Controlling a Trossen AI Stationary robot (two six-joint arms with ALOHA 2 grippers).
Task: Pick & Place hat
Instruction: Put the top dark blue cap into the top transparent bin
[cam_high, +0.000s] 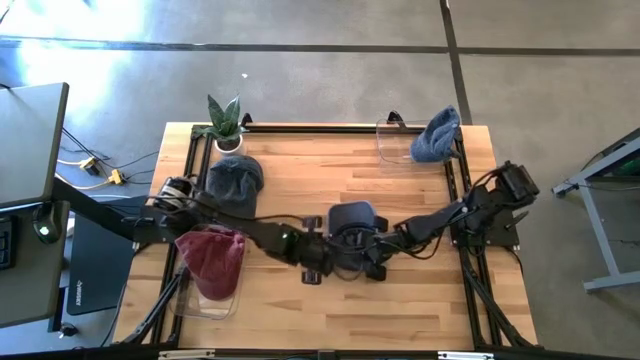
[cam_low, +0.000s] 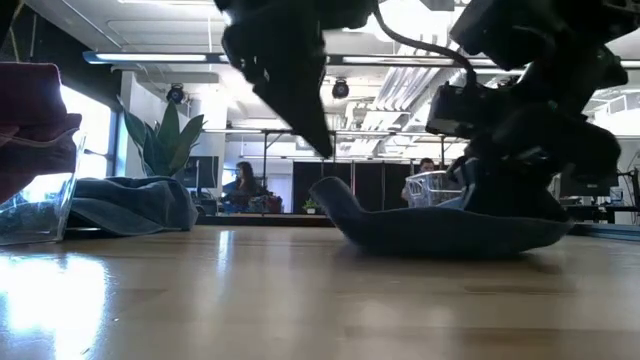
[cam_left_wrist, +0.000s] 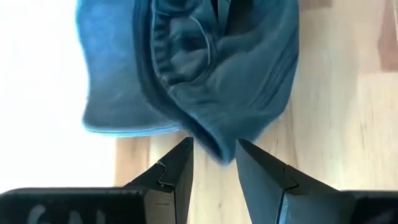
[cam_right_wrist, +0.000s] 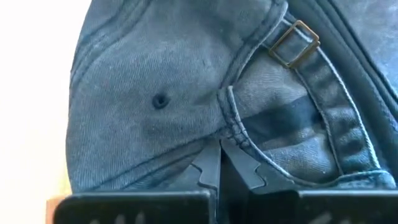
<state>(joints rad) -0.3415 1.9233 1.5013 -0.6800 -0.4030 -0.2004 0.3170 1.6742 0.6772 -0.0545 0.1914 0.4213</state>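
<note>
A blue hat lies at the table's middle, its brim edge curling up. The left wrist view shows its inside. My left gripper is open and hangs just above the brim edge, its fingertip clear of the cloth in the low view. My right gripper is shut at the hat's back, beside the strap with the brass buckle. In the high view the left gripper stands at the hat's left side, the right one at its right. My right gripper has its shut fingertips on the rim of the hat's rear opening, next to the strap's end. It slants down onto the hat from the table's right. How much cloth lies between the tips is hidden. The hat's crown rests on the table.
A grey hat lies at the far left beside a potted plant. A red hat sits in a clear bin at the near left. Another blue hat hangs over a clear bin at the far right.
</note>
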